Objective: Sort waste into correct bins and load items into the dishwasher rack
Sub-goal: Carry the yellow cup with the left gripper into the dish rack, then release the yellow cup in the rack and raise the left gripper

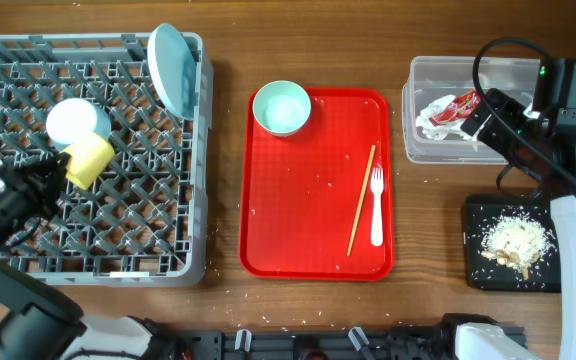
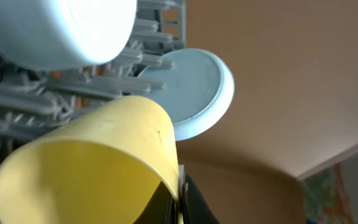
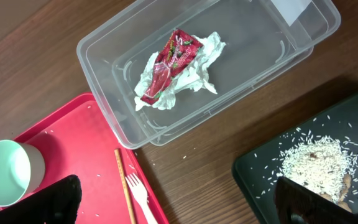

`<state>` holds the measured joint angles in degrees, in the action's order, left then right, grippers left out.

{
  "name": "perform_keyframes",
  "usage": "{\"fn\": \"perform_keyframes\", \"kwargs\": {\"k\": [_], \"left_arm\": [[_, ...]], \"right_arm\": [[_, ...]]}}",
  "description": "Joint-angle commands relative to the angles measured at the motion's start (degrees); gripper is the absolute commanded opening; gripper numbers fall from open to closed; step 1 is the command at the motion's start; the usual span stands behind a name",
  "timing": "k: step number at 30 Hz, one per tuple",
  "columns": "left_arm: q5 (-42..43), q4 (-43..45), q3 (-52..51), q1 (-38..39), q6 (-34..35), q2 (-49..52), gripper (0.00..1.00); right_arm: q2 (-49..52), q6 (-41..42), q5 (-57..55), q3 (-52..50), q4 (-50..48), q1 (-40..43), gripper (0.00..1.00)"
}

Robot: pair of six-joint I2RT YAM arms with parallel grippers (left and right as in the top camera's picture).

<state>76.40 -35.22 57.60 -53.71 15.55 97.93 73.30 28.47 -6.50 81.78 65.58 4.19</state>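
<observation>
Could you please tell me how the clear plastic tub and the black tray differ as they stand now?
The clear tub is see-through and deep-walled; the black tray is opaque and flat. The tub holds a red wrapper on crumpled white paper; the tray holds rice scraps. Both are rectangular.

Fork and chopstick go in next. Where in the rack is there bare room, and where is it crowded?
Free: the rack has its right half open, from under the plate down to the front rim, with bare pegs only. Crowded: the middle-left, where the bowl, the cup and the left end effector gripping it bunch together.
</observation>
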Motion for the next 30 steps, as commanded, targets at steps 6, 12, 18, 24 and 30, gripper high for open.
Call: {"fn": "perform_keyframes", "kwargs": {"k": [6, 12, 18, 24, 30], "left_arm": [[6.23, 2.86, -0.50, -0.07, 0.33, 4.04, 0.04], [-9.75, -2.95, -0.50, -0.74, 0.37, 4.04, 0.04], [-16.74, -4.33, -0.50, -3.34, 6.54, 4.02, 0.04], [-17.00, -5.81, -0.50, -4.68, 8.02, 3.96, 0.20], [-32.48, -10.93, 1.16, -4.70, 8.09, 0.72, 0.22]], "right_arm": [[0.39, 0.04, -0.96, -0.13, -0.22, 0.17, 1.00], [0.39, 0.04, -0.98, -0.13, -0.22, 0.17, 1.00], [0.37, 0.07, -0.98, -0.13, -0.22, 0.17, 1.00], [0.39, 0.04, -0.98, -0.13, -0.22, 0.17, 1.00], [0.39, 0.04, -0.98, -0.13, -0.22, 0.17, 0.99]]}}
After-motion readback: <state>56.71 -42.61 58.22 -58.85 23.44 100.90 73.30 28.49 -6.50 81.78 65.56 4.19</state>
